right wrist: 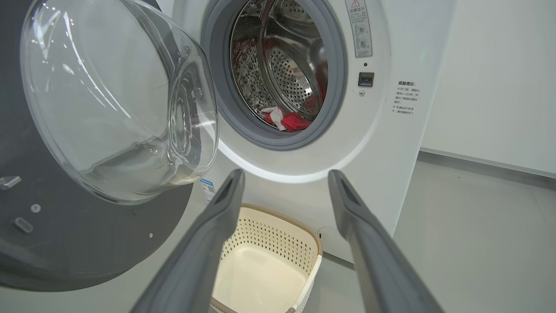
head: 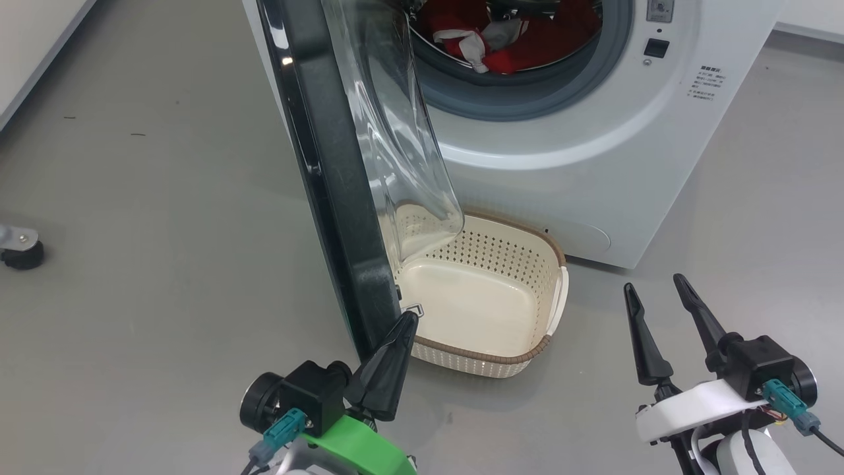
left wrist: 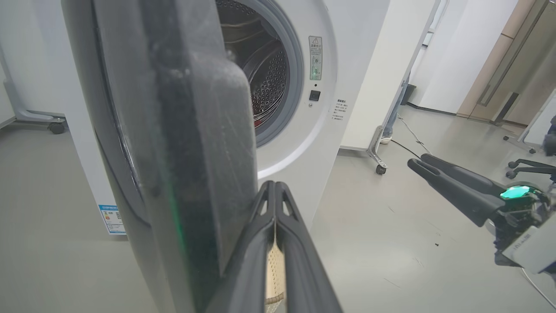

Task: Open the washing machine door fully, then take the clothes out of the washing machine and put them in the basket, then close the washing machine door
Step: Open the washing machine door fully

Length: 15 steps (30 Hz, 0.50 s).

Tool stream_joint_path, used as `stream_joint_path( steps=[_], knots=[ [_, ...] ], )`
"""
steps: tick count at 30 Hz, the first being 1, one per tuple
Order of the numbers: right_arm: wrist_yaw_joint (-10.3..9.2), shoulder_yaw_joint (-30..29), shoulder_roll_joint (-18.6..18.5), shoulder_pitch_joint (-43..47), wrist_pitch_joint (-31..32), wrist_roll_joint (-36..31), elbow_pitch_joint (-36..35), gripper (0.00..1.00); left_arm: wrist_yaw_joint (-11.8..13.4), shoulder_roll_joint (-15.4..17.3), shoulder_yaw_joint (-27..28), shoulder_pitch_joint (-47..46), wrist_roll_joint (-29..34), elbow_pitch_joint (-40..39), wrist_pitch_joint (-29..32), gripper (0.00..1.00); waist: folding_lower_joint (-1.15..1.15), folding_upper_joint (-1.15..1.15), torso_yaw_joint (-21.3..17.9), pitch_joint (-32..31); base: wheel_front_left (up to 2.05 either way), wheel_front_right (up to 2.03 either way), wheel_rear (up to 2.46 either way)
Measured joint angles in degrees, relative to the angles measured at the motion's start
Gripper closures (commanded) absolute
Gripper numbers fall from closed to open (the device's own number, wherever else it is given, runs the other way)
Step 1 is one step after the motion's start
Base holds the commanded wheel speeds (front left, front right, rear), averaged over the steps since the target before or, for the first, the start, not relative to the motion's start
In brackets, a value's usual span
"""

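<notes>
The washing machine (head: 593,152) stands ahead with its door (head: 336,171) swung out toward me, edge-on, the glass bowl (head: 402,132) facing right. Red clothes with a white piece (head: 508,39) lie in the steel drum (right wrist: 282,69); the red clothes (right wrist: 289,121) also show low in the drum. The cream basket (head: 484,300) sits empty on the floor below the porthole. My left gripper (head: 405,323) is shut, its tips right at the door's lower edge, close against the door rim (left wrist: 204,174). My right gripper (head: 653,284) stands open, right of the basket (right wrist: 269,261), holding nothing.
Grey floor spreads all around. A caster (head: 20,247) sits at the far left. A wheeled stand's foot (left wrist: 377,161) and office chair legs (left wrist: 527,165) lie to the right of the machine. A white wall runs behind.
</notes>
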Motion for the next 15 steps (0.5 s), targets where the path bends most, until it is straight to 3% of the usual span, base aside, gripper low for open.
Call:
stream_joint_path(
  steps=[15],
  knots=[
    [0.31,-0.56,0.05,0.01,0.0,-0.44,-0.01,0.0,0.6,-0.33,0.94,0.03,-0.09,1.29,-0.68,1.0,0.0,0.0,1.15,0.46,0.0,0.0,0.0]
  ],
)
